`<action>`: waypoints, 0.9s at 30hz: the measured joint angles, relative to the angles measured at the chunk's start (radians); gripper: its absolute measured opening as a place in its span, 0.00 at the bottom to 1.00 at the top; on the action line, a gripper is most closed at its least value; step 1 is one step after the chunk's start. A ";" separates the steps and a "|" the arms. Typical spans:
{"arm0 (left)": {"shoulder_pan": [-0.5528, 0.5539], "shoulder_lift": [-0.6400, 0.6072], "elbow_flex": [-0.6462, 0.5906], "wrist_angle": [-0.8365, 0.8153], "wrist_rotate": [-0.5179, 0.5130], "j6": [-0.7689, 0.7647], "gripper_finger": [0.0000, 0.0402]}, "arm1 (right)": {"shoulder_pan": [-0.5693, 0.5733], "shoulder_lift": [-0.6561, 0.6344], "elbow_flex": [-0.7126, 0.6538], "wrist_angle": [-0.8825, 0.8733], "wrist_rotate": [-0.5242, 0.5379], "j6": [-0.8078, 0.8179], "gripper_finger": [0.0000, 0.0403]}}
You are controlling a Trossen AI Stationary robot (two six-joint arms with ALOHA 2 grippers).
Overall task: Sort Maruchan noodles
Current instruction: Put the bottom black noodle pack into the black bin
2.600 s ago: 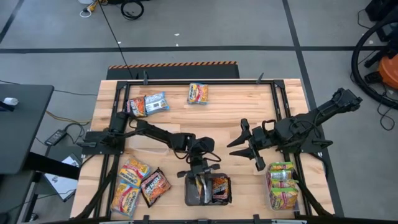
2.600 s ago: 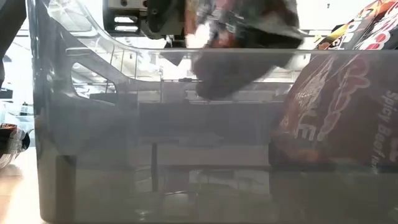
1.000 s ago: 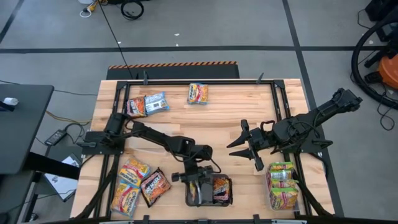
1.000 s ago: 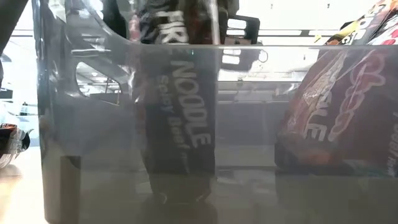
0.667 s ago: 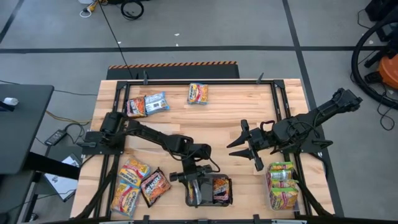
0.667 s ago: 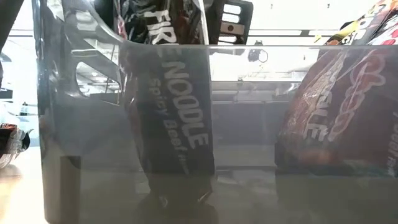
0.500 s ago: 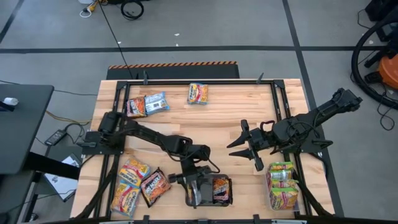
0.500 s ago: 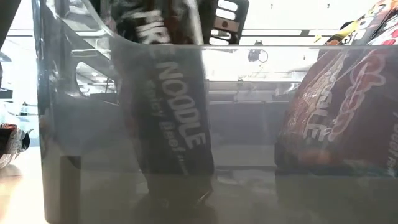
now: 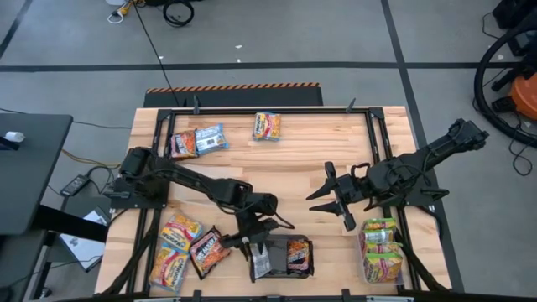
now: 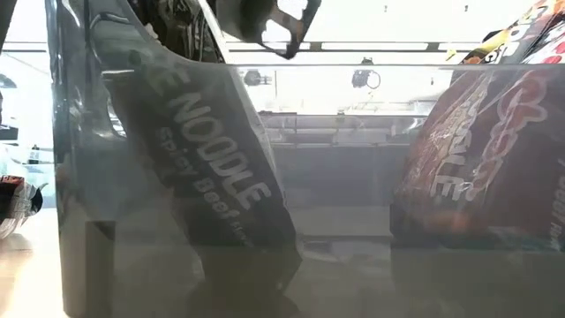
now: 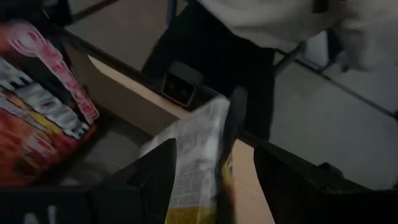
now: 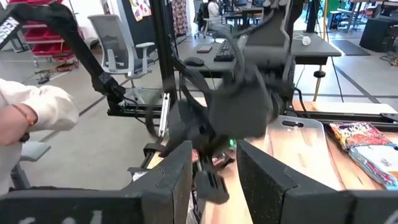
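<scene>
Now your left gripper (image 9: 258, 243) has let go: its fingers stand apart above the clear tub (image 9: 281, 257) at the table's near edge, and the dark Spicy Beef packet (image 10: 207, 190), upright moments ago, leans loose inside beside another packet (image 10: 481, 159). That drop looks done. Farther off, your right gripper (image 9: 329, 200) waits partly open mid-table; three packets (image 9: 210, 137) remain unsorted along the far edge.

Two arms (image 9: 193, 182), three tubs (image 9: 281, 256), about ten packets (image 9: 267, 126).

Dark packet (image 10: 207, 185), white lettering
</scene>
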 joint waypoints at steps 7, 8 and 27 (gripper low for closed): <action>-0.092 -0.180 0.002 -0.142 -0.237 -0.198 0.55 | 0.000 0.000 0.000 -0.009 -0.001 -0.036 0.33; -0.111 -0.205 0.002 -0.171 -0.277 -0.252 0.55 | 0.000 0.000 0.000 -0.009 -0.001 -0.047 0.33; -0.329 -0.312 -0.190 -0.340 -0.820 -0.881 0.53 | 0.000 0.038 0.000 -0.015 -0.008 -0.147 0.33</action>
